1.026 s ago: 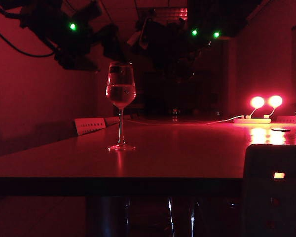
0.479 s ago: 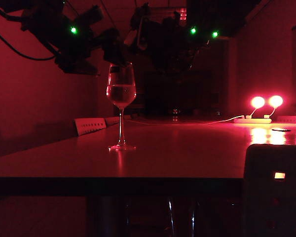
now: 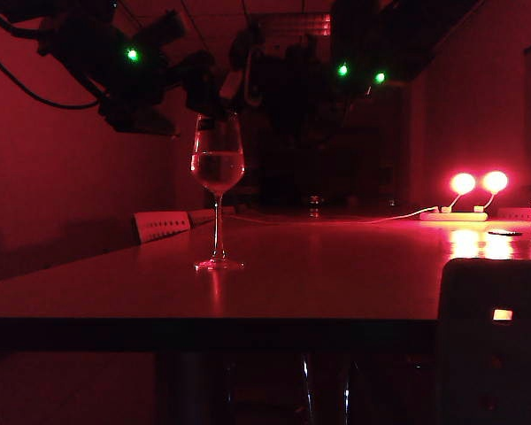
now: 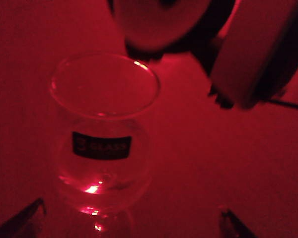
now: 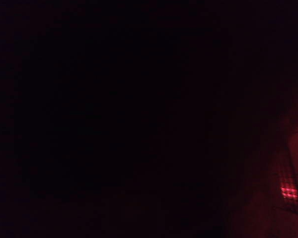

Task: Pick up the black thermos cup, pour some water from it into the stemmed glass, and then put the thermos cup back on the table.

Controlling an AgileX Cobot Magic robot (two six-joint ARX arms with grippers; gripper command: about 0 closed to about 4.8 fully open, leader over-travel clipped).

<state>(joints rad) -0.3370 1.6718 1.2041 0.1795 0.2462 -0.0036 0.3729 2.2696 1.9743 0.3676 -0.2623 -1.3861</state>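
Faintly, stemmed glass (image 4: 102,144) label (image 4: 102,146) reads "GLASS".

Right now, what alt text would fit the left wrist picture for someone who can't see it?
In dim red light, the stemmed glass stands with a little water in it, its dark label facing the camera. The left gripper's open fingertips flank its base, and the black thermos cup's round mouth hangs above the rim.

Red light tints everything. The clear stemmed glass (image 3: 217,168) bears a black label (image 4: 101,145) with faint lettering. The table (image 3: 336,274) reads deep red with a pale pink sheen beneath two glowing pink-white lamps (image 3: 478,183). Green indicator lights (image 3: 132,55) dot the black arms overhead. A dark chair back shows one small yellow-white lit square. The right wrist view is almost entirely black.
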